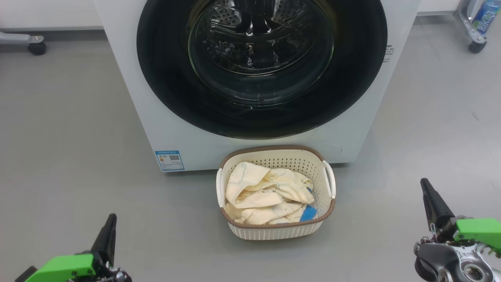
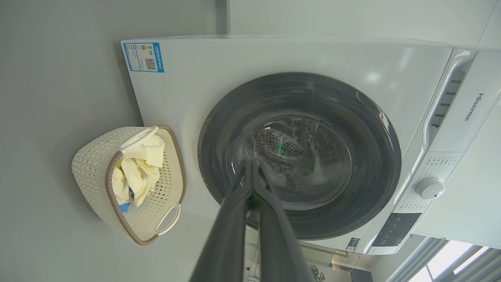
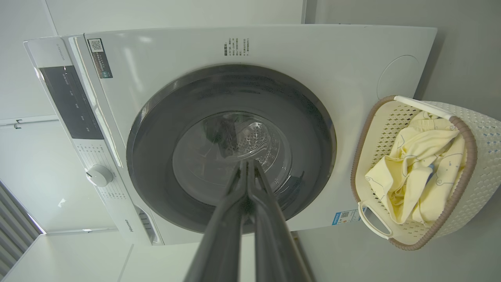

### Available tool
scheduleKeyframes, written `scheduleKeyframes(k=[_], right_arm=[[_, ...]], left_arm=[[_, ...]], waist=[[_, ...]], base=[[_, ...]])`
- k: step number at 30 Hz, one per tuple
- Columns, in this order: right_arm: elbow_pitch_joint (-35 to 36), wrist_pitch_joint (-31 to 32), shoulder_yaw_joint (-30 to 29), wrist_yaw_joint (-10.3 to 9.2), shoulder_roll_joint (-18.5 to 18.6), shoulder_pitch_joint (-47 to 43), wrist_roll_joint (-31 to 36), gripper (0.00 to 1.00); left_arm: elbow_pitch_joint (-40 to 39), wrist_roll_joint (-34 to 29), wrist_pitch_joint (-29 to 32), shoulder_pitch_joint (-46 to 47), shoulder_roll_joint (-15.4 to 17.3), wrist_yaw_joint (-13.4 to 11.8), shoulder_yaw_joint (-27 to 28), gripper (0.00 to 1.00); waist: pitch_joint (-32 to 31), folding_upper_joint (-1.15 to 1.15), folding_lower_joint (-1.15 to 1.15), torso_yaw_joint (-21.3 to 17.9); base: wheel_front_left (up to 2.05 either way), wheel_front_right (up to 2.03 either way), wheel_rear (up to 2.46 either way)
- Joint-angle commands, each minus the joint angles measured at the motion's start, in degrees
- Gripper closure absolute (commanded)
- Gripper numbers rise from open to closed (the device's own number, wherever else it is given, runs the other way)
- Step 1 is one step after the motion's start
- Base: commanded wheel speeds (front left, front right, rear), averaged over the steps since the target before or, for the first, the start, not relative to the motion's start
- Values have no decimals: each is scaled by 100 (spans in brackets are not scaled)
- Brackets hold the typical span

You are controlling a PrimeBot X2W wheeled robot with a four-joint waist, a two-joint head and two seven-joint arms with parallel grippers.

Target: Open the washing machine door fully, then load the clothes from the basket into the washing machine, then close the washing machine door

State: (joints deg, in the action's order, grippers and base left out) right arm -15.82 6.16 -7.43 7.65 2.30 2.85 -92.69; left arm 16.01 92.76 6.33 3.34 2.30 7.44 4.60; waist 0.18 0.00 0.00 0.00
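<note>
You see the door (image 1: 164,78) closed, with open floor (image 1: 78,137) on either side of the basket (image 1: 274,233). Left claw (image 1: 112,219) and right claw (image 1: 426,186), both pressed together, flank the clothes (image 1: 262,196), well apart.

Three cameras, all facing the front of the washing machine (image 1: 203,150).
The head view looks forward and steeply down from close by, with the basket (image 1: 274,233) on the floor (image 1: 70,137) at its centre. The wrist views take in the whole front, rolled sideways in opposite directions: floor at left in the left one, at right in the right one. All three share the washing machine door (image 1: 164,78) and basket.
</note>
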Motion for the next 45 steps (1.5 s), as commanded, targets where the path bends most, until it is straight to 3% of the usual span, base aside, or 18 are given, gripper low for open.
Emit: scheduleKeyframes(k=[1, 33, 34, 36, 37, 38, 45], right_arm=[[179, 34, 90, -16, 58, 334, 53, 100], [179, 33, 91, -16, 58, 334, 52, 100], [0, 0, 0, 0, 0, 0, 0, 0], [-106, -4, 15, 1, -28, -36, -1, 0], [-199, -5, 23, 1, -58, -88, -1, 100], [-294, -5, 40, 1, -87, -164, -1, 0], [-349, -101, 118, 0, -112, -271, 30, 0]], left_arm=[[-199, -60, 15, 285, 58, 5, 192, 100], [-199, -59, 15, 285, 58, 5, 192, 100], [0, 0, 0, 0, 0, 0, 0, 0], [116, 2, -4, -32, -15, 0, -10, 0], [205, 2, -5, -78, -35, 0, -17, 100], [299, 2, -5, -143, -58, 0, -30, 0], [372, -30, -102, -234, -82, 0, -82, 0]], waist=[[0, 0, 0, 0], [0, 0, 0, 0], [0, 0, 0, 0], [0, 0, 0, 0], [1, 0, 0, 0], [1, 0, 0, 0], [7, 0, 0, -1]], base=[[0, 0, 0], [0, 0, 0], [0, 0, 0], [0, 0, 0], [0, 0, 0], [0, 0, 0], [0, 0, 0]])
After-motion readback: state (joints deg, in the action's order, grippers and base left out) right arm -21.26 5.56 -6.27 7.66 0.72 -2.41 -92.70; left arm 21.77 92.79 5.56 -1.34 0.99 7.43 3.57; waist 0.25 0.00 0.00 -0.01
